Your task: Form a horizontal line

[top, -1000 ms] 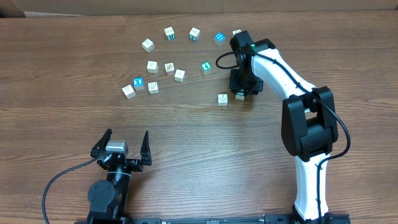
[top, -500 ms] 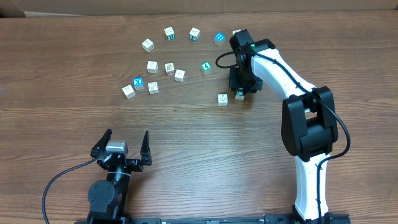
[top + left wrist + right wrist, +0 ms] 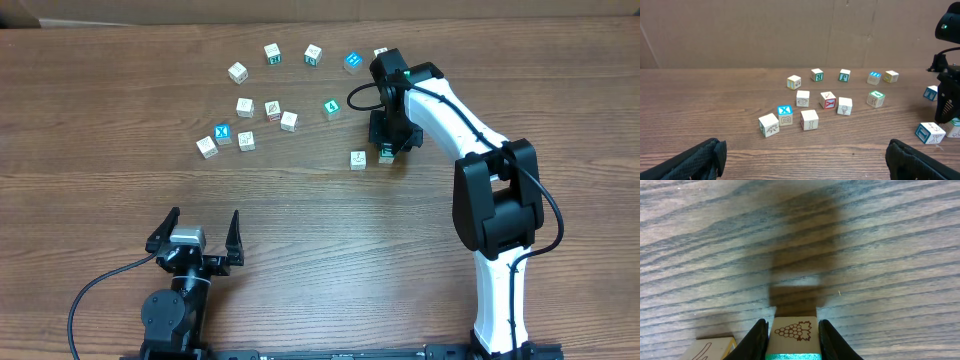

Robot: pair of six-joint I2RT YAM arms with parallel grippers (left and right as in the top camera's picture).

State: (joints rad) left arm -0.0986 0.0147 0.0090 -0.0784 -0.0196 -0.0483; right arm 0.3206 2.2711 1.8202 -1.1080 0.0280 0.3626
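Squarely between the jaws of the right gripper [image 3: 387, 146] sits a small whitish wooden cube [image 3: 792, 331] bearing a brown grape cluster above a teal face. Both fingers press its sides, grasping it on the brown wooden table [image 3: 300, 260]. The horizontal line [image 3: 384, 157] is barely begun: a second whitish cube [image 3: 358, 159] lies just left, apart, so the row runs left-right. The left gripper [image 3: 200, 235] rests released, well nearer. Far left, a blue X cube [image 3: 785, 110] reads clearly.
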